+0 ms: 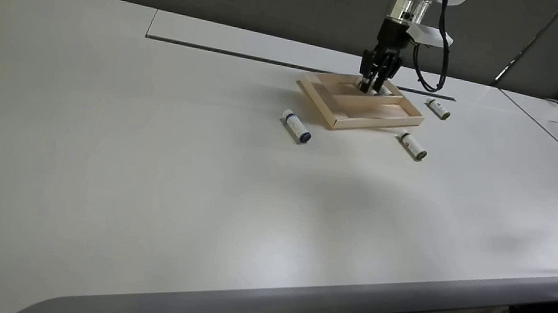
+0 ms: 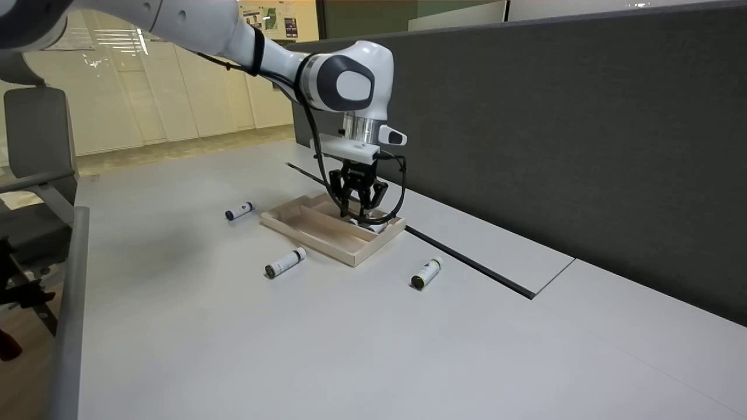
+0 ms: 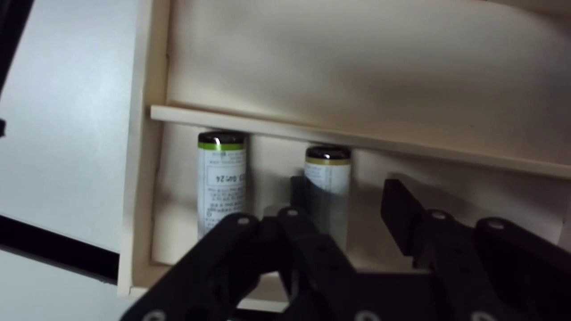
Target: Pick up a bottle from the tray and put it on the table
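1. Blue-banded bottle: leftmost in an exterior view, loose on the bench, nearer the wooden tray than the front edge.
2. The tray: near the back edge, right of centre, with a lengthwise divider.
3. Gold-banded bottle, probably the one to lift: lying in the tray's compartment on the back-edge side. Its long axis crosses that compartment, capped end towards the divider; the other end is hidden.
4. Tool: directly over that bottle, fingers spread, one along each flank. The bottle sits nearer the finger beside the green-banded bottle; whether they touch, I cannot tell. The opposite finger stands clearly apart. I judge a squeeze across the long axis should work without turning the wrist.
5. That green-banded neighbour: same compartment, roughly parallel, towards the bench's right.
6. Dark-capped bottle: loose beyond the tray, on its front-edge side.
7. Yellow-green-banded bottle: loose, farthest right, nearer the back edge.
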